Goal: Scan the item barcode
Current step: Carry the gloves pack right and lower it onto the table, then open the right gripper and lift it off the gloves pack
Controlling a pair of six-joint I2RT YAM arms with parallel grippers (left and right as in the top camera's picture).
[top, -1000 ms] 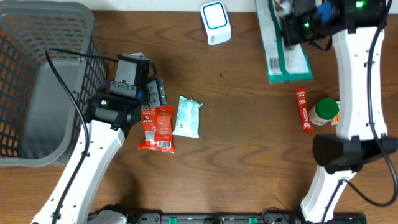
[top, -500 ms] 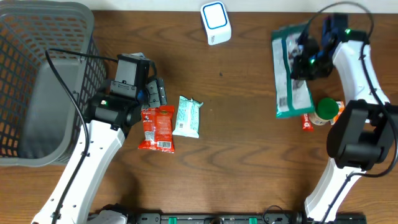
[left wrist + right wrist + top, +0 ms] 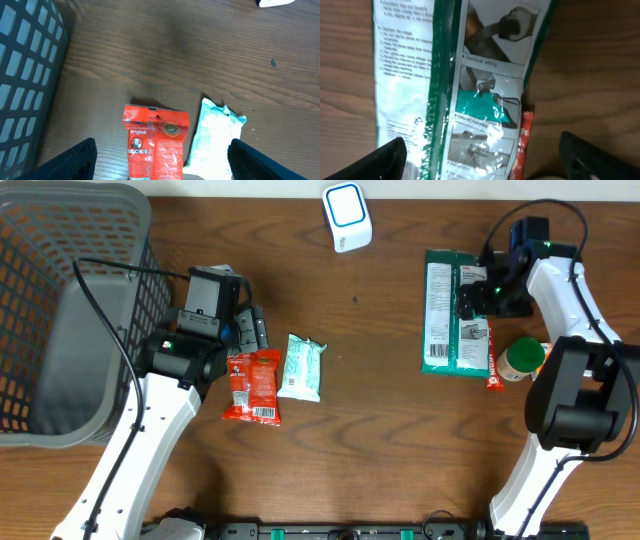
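From overhead, the green packet (image 3: 452, 310) lies flat at the upper right, the right gripper (image 3: 476, 298) over its right edge, the white scanner (image 3: 347, 217) at top centre, and the left gripper (image 3: 252, 330) above a red packet (image 3: 252, 385) at centre left. In the left wrist view the fingers (image 3: 75, 162) stand wide at the bottom corners, empty, the red packet below them. In the right wrist view the fingers (image 3: 382, 160) stand equally wide, the green packet loose beneath.

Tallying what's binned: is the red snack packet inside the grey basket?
No, the red snack packet lies on the table beside a pale green packet, outside the grey basket.
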